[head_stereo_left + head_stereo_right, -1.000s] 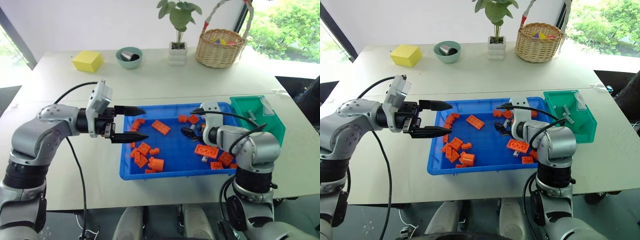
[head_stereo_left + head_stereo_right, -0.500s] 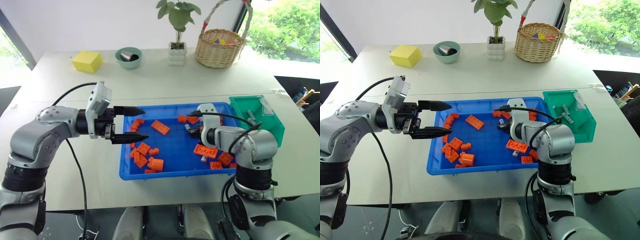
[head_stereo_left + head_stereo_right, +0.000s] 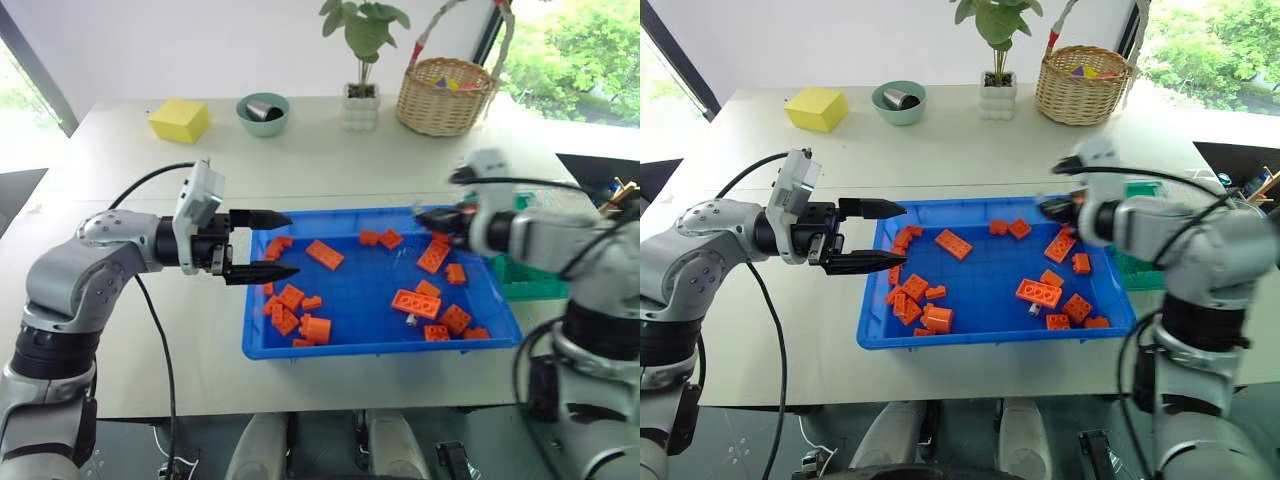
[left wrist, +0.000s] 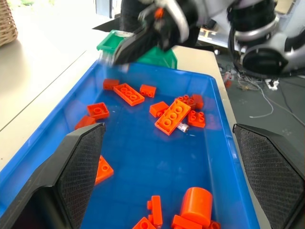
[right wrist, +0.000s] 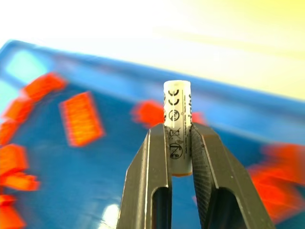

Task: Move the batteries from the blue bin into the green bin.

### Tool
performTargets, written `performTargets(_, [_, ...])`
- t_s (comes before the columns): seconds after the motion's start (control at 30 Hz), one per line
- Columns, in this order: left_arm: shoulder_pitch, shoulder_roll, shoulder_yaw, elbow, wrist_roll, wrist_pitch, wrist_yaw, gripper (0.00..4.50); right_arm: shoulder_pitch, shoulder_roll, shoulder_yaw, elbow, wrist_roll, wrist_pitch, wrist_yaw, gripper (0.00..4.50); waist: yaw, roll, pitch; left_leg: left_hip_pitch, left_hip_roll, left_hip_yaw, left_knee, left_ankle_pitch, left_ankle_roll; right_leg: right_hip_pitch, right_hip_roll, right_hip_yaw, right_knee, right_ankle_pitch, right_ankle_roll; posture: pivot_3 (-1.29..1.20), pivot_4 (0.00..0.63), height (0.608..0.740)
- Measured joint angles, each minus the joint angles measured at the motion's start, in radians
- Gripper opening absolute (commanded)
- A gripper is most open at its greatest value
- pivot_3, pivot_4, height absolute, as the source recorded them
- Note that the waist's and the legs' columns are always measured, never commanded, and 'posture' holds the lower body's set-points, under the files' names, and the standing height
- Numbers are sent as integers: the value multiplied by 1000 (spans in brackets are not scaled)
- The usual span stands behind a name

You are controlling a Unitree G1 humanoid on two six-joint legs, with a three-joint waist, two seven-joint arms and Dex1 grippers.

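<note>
Up close, right gripper point(image 5: 178, 157): clamped on one battery point(image 5: 177, 119), a pale cylinder with printed marks standing upright between the two black fingers point(image 5: 151, 181), its top poking above the tips.
Right gripper, head view point(image 3: 432, 217): raised over the far right corner of the blue bin point(image 3: 330, 345), above the bricks, blurred.
Left gripper point(image 3: 270, 245): jaws spread wide and holding nothing, pointing sideways across the blue bin's left rim, one finger above the other.
Blue bin: sits at the table's near edge, between the two arms; its floor is scattered with orange bricks point(image 3: 415, 303), a cluster toward the left end and another toward the right.
Second battery point(image 4: 183, 128): a small silver cylinder on the bin floor, touching the end of a long orange brick in the right-hand cluster; in the head view it appears as a tiny grey piece point(image 3: 409, 320) just nearer than that brick.
Green bin point(image 3: 1132, 262): just beyond the blue bin's right end, mostly hidden behind the right arm; its rim and a green wall point(image 4: 155, 55) stand past the tray's far end in the left wrist view.
Table, far side: yellow block point(image 3: 180, 120), teal bowl point(image 3: 264, 113) with a grey object inside, potted plant point(image 3: 363, 60) and wicker basket point(image 3: 447, 92), all in a row and well apart from the bins.
</note>
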Motion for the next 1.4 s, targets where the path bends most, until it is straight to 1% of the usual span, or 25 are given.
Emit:
performTargets(0.03, [0, 0, 0, 4, 1, -3, -2, 4500, 0, -46, -46, 16, -2, 0, -1, 79, -1, 0, 0, 0, 0, 0, 0, 0, 0, 0, 0, 0, 0, 0, 0, 0, 150, 702])
performTargets(0.1, [0, 0, -1, 13, 2, -5, -12, 4500, 20, -103, -107, 39, -2, 0, -4, 79, -4, -1, 0, 0, 1, 0, 0, -1, 1, 0, 0, 0, 0, 0, 0, 0, 150, 702])
performTargets(0.17, [-1, 0, -4, 15, 3, -7, -18, 4500, 57, -116, -139, 58, -3, 0, -9, 79, -9, -1, 0, 1, 1, 1, 0, -1, 1, 0, 0, 0, 0, 0, 0, 0, 150, 702])
performTargets(0.3, [-18, -2, -13, 28, 11, -10, -31, 4500, 119, -117, -150, 67, -4, 0, -18, 79, -6, 0, 0, 1, 2, 3, 0, -1, 2, 0, 0, 0, 1, 0, 0, 0, 150, 702])
performTargets(0.37, [-29, -5, -15, 40, 16, -11, -35, 4500, 161, -116, -165, 66, -6, 0, -22, 1146, -3, 0, 0, 1, 2, 3, 0, -1, 2, 0, 0, 1, 0, 0, 0, 0, 150, 702])
performTargets(0.4, [-30, -7, -15, 43, 20, -12, -36, 4500, 175, -112, -172, 68, -7, 0, -25, 1499, -2, 0, 0, 0, 1, 3, 1, -1, 2, 0, 0, 1, 0, 0, 0, 0, 150, 702])
performTargets(0.5, [-39, -16, -19, 54, 25, -12, -38, 4500, 204, -108, -175, 63, -23, -2, -35, 3061, -2, 0, 0, 0, 1, 3, 1, -1, 2, 0, 0, 1, 0, 0, 0, 0, 150, 702])
performTargets(0.53, [-45, -17, -19, 54, 26, -12, -38, 4500, 212, -109, -172, 62, -30, -5, -36, 3488, -2, 0, 0, 0, 1, 3, 1, -1, 2, 0, 0, 1, 0, 0, 0, 0, 150, 702])
performTargets(0.6, [-55, -17, -19, 53, 26, -12, -38, 4500, 220, -118, -166, 62, -48, -28, -33, 3488, -3, 0, 0, 0, 1, 3, 1, -1, 2, 0, 0, 1, 0, 0, 0, 0, 150, 702])
performTargets(0.67, [-55, -16, -19, 53, 26, -12, -38, 4500, 240, -166, -129, 62, -56, -83, -3, 3488, -4, 0, 0, 0, 1, 3, 1, -1, 2, 0, 0, 1, 0, 0, 0, 0, 150, 702])
performTargets(0.73, [-54, -16, -19, 52, 26, -11, -38, 4500, 239, -204, -102, 57, -51, -144, 49, 3488, -7, 0, 0, 0, 1, 3, 1, -1, 2, 0, 0, 1, 0, 0, 0, 0, 150, 702])
performTargets(0.83, [-54, -15, -18, 51, 25, -11, -37, 4500, 238, -270, -40, -16, -4, -239, 183, 3488, -8, 0, 0, 1, 2, 3, 0, -1, 2, 0, 0, 1, 0, 0, 0, 0, 150, 702])
performTargets(0.87, [-53, -14, -18, 50, 25, -11, -37, 4500, 239, -304, 5, -71, 26, -281, 254, 3488, -8, 0, 0, 1, 2, 3, 0, -2, 3, 0, 1, 0, 0, 0, 0, 0, 150, 702])
performTargets(0.93, [-53, -14, -18, 50, 25, -11, -36, 4500, 245, -339, 73, -137, 57, -344, 346, 3488, -6, -1, 0, 1, 2, 2, 0, -2, 3, 0, 1, 0, 0, 0, 1, 0, 150, 702])
performTargets(1.07, [-53, -14, -18, 50, 26, -11, -34, 4500, 273, -366, 224, -148, 53, -409, 430, 3488, 1, -1, 1, 0, 1, 2, 3, -2, 3, 1, -1, 0, -1, 0, 0, 0, 150, 702])
performTargets(1.17, [-53, -14, -18, 50, 27, -11, -33, 4500, 296, -391, 317, -178, 34, -440, 465, 4324, 4, -2, 1, -1, 1, 2, 2, -2, 3, 0, -1, 0, -2, -1, 0, 0, 150, 702])
performTargets(1.2, [-53, -14, -18, 50, 27, -11, -32, 4500, 302, -391, 339, -189, 33, -449, 473, 4418, 4, -2, 1, -1, 1, 2, 2, -2, 3, 0, -1, 0, -2, 0, 0, 0, 150, 702])
performTargets(1.4, [-47, -12, -16, 45, 28, -11, -29, 4500, 337, -389, 406, -222, 15, -459, 470, 4418, 16, -2, 1, -1, 1, 2, 2, -2, 3, 0, -1, 0, -2, -1, 0, 0, 150, 702])
